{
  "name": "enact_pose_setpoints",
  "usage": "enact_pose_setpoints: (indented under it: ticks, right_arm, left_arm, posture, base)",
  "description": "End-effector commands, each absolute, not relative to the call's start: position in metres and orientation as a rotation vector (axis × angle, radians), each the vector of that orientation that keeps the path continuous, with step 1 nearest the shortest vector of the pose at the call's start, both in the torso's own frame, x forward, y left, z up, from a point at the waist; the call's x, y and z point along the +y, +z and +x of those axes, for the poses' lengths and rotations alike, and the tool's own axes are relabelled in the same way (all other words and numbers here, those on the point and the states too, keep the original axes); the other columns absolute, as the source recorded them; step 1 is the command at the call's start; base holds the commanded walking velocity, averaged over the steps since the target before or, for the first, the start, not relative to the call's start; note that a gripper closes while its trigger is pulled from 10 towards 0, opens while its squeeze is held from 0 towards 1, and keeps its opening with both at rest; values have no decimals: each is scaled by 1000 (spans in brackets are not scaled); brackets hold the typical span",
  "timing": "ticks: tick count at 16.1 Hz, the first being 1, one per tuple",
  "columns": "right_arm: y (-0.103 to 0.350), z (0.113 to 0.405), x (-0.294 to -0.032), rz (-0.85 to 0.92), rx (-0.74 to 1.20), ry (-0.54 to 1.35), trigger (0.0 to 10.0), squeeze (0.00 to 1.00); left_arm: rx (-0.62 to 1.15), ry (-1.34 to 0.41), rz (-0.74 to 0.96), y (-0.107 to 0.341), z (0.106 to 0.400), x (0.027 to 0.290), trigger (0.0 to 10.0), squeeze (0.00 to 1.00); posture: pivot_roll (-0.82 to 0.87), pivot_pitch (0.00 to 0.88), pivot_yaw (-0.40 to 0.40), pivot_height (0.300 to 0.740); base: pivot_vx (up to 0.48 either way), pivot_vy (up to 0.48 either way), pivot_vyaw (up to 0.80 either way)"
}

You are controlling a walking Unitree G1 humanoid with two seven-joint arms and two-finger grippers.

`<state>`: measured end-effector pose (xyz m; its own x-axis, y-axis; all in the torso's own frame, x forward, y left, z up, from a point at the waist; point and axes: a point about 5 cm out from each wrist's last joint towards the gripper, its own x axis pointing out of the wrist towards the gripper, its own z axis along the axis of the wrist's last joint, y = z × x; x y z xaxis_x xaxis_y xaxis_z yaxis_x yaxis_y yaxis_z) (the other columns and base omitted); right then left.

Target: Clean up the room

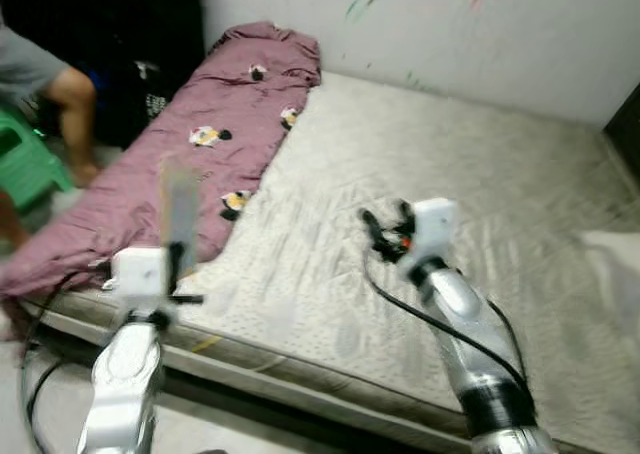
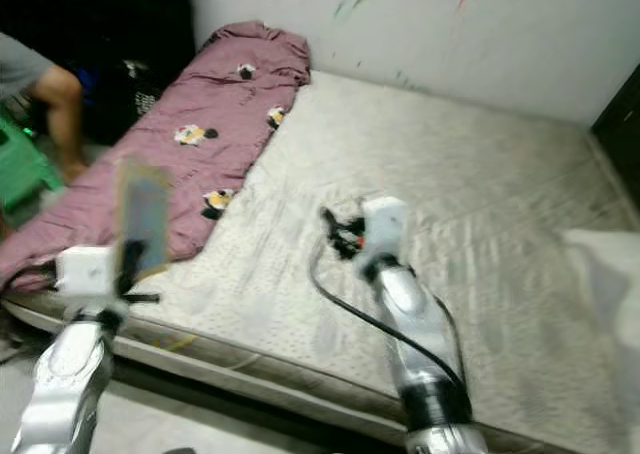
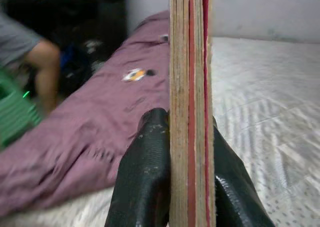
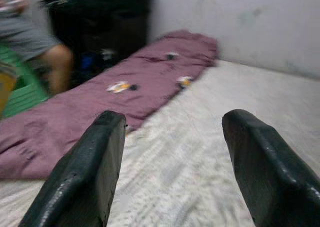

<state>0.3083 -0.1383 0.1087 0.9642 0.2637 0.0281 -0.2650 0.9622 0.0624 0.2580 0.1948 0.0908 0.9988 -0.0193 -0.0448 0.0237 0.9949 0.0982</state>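
Held thing: a flat board-like object [image 3: 190,102], layered tan and red along its edge, stood upright in my left gripper [image 3: 172,177]; what it was exactly I could not tell.
Where it was: above the near edge of the mattress [image 1: 400,174], by its near left corner, just in front of the purple blanket [image 1: 180,164].
Left gripper: my two black fingers [image 3: 145,177] were pressed against both faces of the board, pinching its lower part.
Right gripper: my right gripper [image 4: 172,162] hung over the middle of the mattress, fingers spread wide and holding nothing.
Blanket: it lay in a long bunched strip along the left edge of the mattress, up to the far left corner at the wall [image 1: 450,24].
Beyond the bed: a person [image 1: 50,84] sat by a green stool [image 1: 30,159] off the left edge.
Risk, slipping: I judged my grip was low on a tall board, so a quick swing could tip or twist it out of my fingers.
Risk, collision: I judged that turning left to carry it away could bring the board close to the seated person.
Risk, blur: the head views were smeared, so my aim for any set-down was uncertain.
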Motion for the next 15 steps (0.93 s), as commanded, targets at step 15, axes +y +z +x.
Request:
enact_pose_setpoints:
  ticks: [15]
  right_arm:
    - [116,305,-151,64,-39,174,10000,0]
  left_arm:
    - [44,-190,124,92,255,179,10000,0]
  posture:
    - [-73,0,6,740]
  base:
    - [0,-268,-120]
